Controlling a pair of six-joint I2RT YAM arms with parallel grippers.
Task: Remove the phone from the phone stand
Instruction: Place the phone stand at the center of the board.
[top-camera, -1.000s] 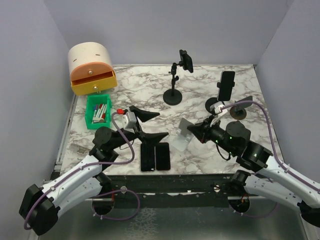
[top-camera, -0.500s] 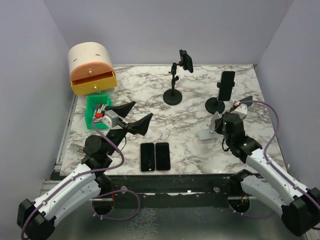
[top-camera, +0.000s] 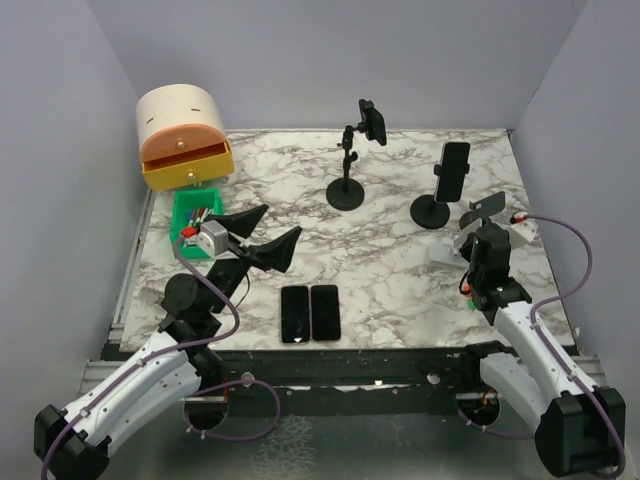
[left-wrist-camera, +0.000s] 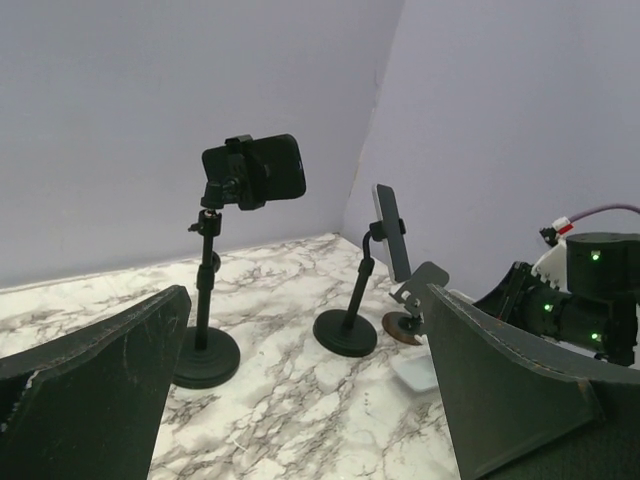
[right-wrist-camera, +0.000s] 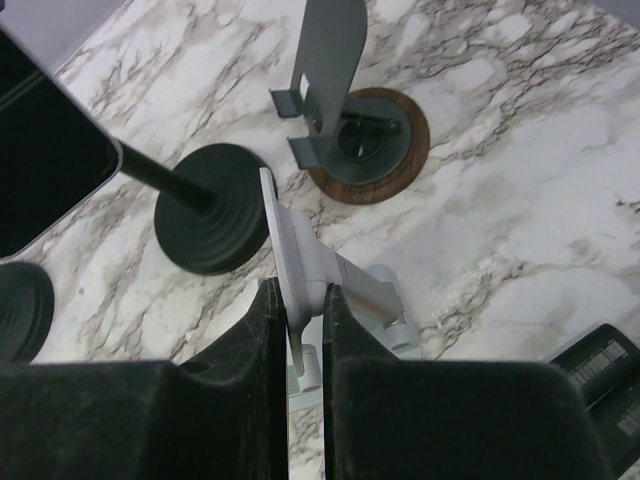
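- Right gripper (right-wrist-camera: 303, 290) has its jaws pinched on the thin upright plate of a white stand (right-wrist-camera: 290, 235), at the right side of the marble table (top-camera: 400, 270)
- Left gripper (top-camera: 283, 221) hangs over the left half, jaws spread wide, holding nothing
- One phone (top-camera: 373, 122) sits clamped sideways atop the tall stand (top-camera: 347, 192) at centre back
- Second phone (top-camera: 454, 170) stands upright in the shorter stand (top-camera: 430, 211), just beyond the right gripper
- Grey stand (right-wrist-camera: 330, 60) on a wooden disc is close beside the shorter stand
- Two loose phones (top-camera: 295, 313) lie flat, side by side, near the front edge
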